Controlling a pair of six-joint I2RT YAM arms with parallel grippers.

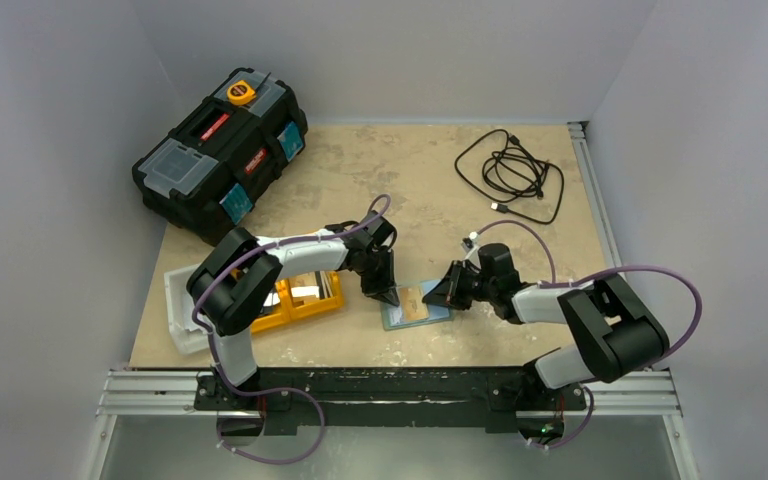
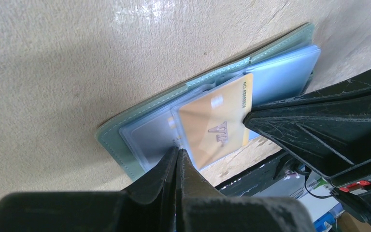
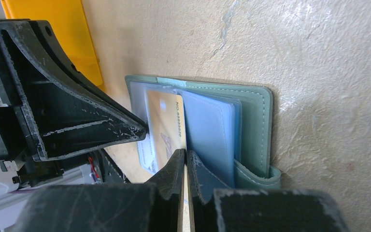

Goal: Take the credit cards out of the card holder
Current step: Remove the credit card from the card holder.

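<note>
The grey-green card holder (image 1: 436, 319) lies open on the table between my two grippers, its pale blue clear sleeves up. A gold-orange credit card (image 1: 412, 303) sticks partly out of a sleeve. My right gripper (image 1: 430, 297) is shut on that card's edge; in the right wrist view the card (image 3: 165, 121) runs between the fingertips of the gripper (image 3: 185, 154), over the holder (image 3: 256, 121). My left gripper (image 1: 389, 296) is shut on the edge of the card's clear sleeve. In the left wrist view it (image 2: 178, 152) holds the sleeve between its tips next to the card (image 2: 217, 123).
An orange two-compartment tray (image 1: 282, 312) with cards in it sits left of the holder, on a white lid (image 1: 182, 310). A black toolbox (image 1: 220, 150) stands at the back left. A coiled black cable (image 1: 510, 175) lies at the back right.
</note>
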